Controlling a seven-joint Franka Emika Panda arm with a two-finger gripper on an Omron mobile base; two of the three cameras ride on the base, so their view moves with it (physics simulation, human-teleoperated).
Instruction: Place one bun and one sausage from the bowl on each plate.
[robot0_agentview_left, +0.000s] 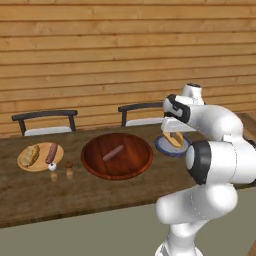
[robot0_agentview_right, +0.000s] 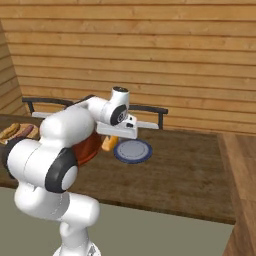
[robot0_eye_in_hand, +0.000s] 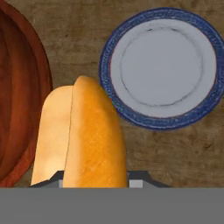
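Jaws clamped on the golden split bun (robot0_eye_in_hand: 81, 140), beside the blue-grey rimmed plate (robot0_eye_in_hand: 162, 65); soft, light, so I gripped mid-length gently.

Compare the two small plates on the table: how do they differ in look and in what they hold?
The tan wooden plate is plain light wood; the blue-grey plate has a darker blue rim. The tan wooden plate already holds a bun and a sausage; the blue-grey plate is bare. Both are small, round, flat and far narrower than the bowl.
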